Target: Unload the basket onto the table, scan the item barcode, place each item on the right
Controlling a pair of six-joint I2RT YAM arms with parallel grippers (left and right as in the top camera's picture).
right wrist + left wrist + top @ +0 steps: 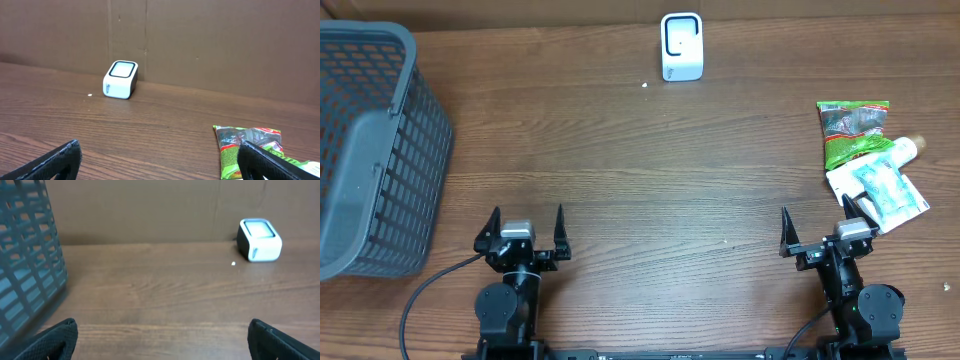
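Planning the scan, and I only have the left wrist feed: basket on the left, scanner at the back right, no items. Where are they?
Observer: In a pile at the table's right edge, just ahead of the right gripper.
Operator: What is in it?
Observer: A green packet at the back, a white pouch with teal print nearest the arm, and a pale bottle-like thing between them.
Operator: Is the right gripper holding any of them?
Observer: No, it is open with nothing between its fingers.
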